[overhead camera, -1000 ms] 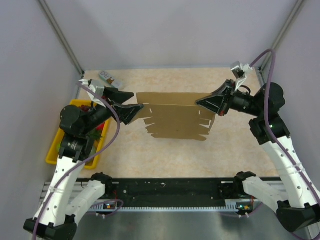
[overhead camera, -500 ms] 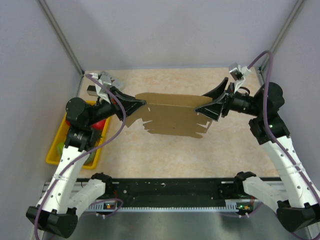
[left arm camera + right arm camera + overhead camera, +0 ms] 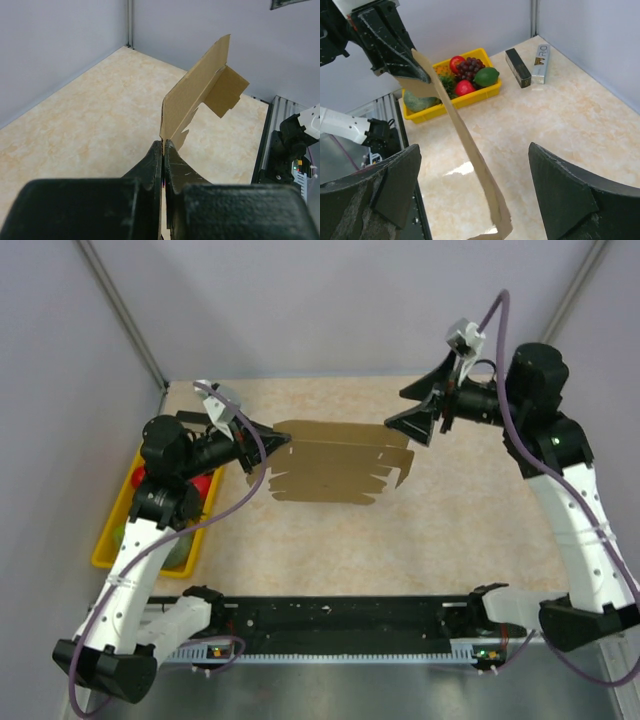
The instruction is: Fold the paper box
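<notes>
One beige marbled tabletop (image 3: 450,510) spans the scene. Over its middle is the paper box (image 3: 330,468), a plain brown die-cut cardboard sheet, partly folded. At the table's left edge sits a yellow plastic tray (image 3: 108,545) of fruit. On the sheet's left end the left gripper (image 3: 272,443) is pinched tight. At the right end the right gripper (image 3: 412,408) stands spread wide, with neither finger touching the cardboard.

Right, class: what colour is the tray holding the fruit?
Yellow; the tray shows best in the right wrist view.
</notes>
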Robot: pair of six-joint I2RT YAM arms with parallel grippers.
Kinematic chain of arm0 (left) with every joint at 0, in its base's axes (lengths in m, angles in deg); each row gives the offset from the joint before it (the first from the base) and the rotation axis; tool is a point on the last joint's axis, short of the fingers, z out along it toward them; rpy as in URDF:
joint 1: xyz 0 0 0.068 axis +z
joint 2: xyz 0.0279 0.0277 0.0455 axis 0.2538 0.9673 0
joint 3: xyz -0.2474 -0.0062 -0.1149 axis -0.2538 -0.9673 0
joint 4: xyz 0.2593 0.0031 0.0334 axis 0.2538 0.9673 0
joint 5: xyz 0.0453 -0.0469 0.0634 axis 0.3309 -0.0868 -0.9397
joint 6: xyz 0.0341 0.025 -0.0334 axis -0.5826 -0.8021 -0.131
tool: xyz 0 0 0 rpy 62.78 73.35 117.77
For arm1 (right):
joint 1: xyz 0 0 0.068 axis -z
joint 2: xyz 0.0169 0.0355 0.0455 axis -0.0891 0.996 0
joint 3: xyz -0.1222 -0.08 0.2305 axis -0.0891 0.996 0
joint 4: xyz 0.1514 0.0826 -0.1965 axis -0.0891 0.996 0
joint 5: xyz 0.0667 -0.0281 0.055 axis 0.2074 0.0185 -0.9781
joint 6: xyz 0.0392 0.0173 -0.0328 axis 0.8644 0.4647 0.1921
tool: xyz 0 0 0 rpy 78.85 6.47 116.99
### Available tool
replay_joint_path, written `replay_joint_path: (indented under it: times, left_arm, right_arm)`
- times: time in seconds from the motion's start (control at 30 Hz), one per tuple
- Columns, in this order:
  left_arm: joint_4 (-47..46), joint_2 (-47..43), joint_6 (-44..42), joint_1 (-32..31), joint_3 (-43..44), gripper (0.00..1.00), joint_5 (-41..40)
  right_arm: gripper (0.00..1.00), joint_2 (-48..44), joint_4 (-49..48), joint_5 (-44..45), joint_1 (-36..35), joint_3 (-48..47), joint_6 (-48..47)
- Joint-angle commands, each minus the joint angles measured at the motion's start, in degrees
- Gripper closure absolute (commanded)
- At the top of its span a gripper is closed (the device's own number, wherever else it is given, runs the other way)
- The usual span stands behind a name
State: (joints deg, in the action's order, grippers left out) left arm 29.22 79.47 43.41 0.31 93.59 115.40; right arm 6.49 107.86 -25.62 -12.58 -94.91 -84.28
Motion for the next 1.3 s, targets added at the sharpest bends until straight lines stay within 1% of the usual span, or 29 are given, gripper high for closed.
replay_joint_path:
  times: [0.0,0.07,0.1,0.17,0.2,0.27,0.37,0.5,0.57,0.6,0.7,0.77,0.87,0.93,0.97,1.03,1.07,1.1,1.13,1.17,1.2,1.23,1.27]
  left_arm:
    - [2.81,3.1,-5.88,0.24,6.02,1.0,0.68]
    - [3.78,5.2,-6.42,0.24,8.13,1.0,0.68]
    - [3.87,5.74,-6.33,0.24,8.66,1.0,0.42]
    - [3.79,7.23,-6.33,0.24,10.32,1.0,1.55]
    - [3.44,7.76,-6.33,0.24,10.68,1.0,2.17]
    - [3.52,9.08,-6.42,0.24,12.08,1.0,2.88]
    - [3.96,10.83,-6.68,0.24,13.67,1.0,4.02]
    - [3.61,11.98,-5.89,0.16,14.03,1.0,4.55]
    - [2.21,12.25,-5.19,0.15,13.77,1.0,4.55]
    - [1.85,12.25,-4.49,0.15,13.68,1.0,4.46]
    - [1.23,12.86,-3.7,0.07,14.11,1.0,4.81]
    - [1.32,13.56,-3.43,0.15,14.81,1.0,5.07]
    - [1.5,14.18,-2.99,0.15,15.61,1.0,5.87]
    - [1.24,14.44,-2.55,0.15,15.78,1.0,6.65]
    - [1.06,14.53,-2.2,0.15,15.78,1.0,6.92]
    - [0.71,14.71,-1.85,0.15,15.61,1.0,7.27]
    - [0.53,14.71,-1.15,0.15,15.43,1.0,7.36]
    - [0.18,14.71,-0.71,0.15,15.35,1.0,7.54]
    - [0.01,14.88,-0.18,0.15,15.43,1.0,7.71]
    - [-0.34,15.06,1.48,0.15,15.52,0.99,8.5]
    - [-0.43,15.06,2.45,0.24,15.69,0.94,8.59]
    - [-0.7,14.89,3.33,0.42,15.61,0.85,8.59]
    - [-1.05,14.71,5.6,1.03,15.35,0.66,8.85]
  right_arm:
    - [0.19,9.6,1.95,-4.14,-2.16,-7.11,-3.46]
    - [0.24,13.56,2.13,-6.7,-3.31,-10.28,-3.46]
    - [0.28,14.7,2.3,-6.97,-4.44,-11.16,-3.55]
    - [0.32,17.42,2.83,-6.8,-5.68,-13.19,-3.64]
    - [0.35,18.4,3.01,-6.27,-6.03,-13.63,-5.29]
    - [0.36,20.5,3.36,-4.86,-7.09,-15.12,-5.83]
    - [0.41,22.27,3.45,-5.56,-7.79,-17.05,-5.13]
    - [0.56,24.47,3.71,-5.83,-9.11,-18.73,-5.04]
    - [0.61,24.91,3.71,-6.0,-9.81,-18.82,-5.05]
    - [0.65,25.08,3.71,-6.26,-9.99,-18.82,-5.04]
    - [0.66,25.61,3.98,-7.32,-10.6,-18.73,-5.31]
    - [0.63,25.79,4.32,-7.32,-10.87,-18.55,-5.74]
    - [0.62,25.79,5.03,-7.23,-11.13,-18.38,-6.62]
    - [0.65,25.88,5.29,-6.62,-11.4,-18.2,-7.33]
    - [0.72,25.79,5.38,-6.53,-11.49,-18.11,-7.68]
    - [0.81,25.7,5.64,-6.35,-11.75,-17.85,-8.12]
    - [0.9,25.61,5.65,-6.44,-11.75,-17.76,-8.21]
    - [0.96,25.53,5.73,-6.53,-11.75,-17.68,-8.3]
    - [1.0,25.26,5.73,-6.44,-11.84,-17.33,-8.56]
    - [1.0,25.0,5.65,-6.09,-11.84,-17.06,-8.82]
    - [1.0,23.78,5.56,-4.35,-11.84,-16.54,-9.26]
    - [1.0,22.9,5.47,-3.64,-11.84,-15.14,-10.39]
    - [1.0,22.11,5.38,-3.28,-11.4,-14.08,-11.01]
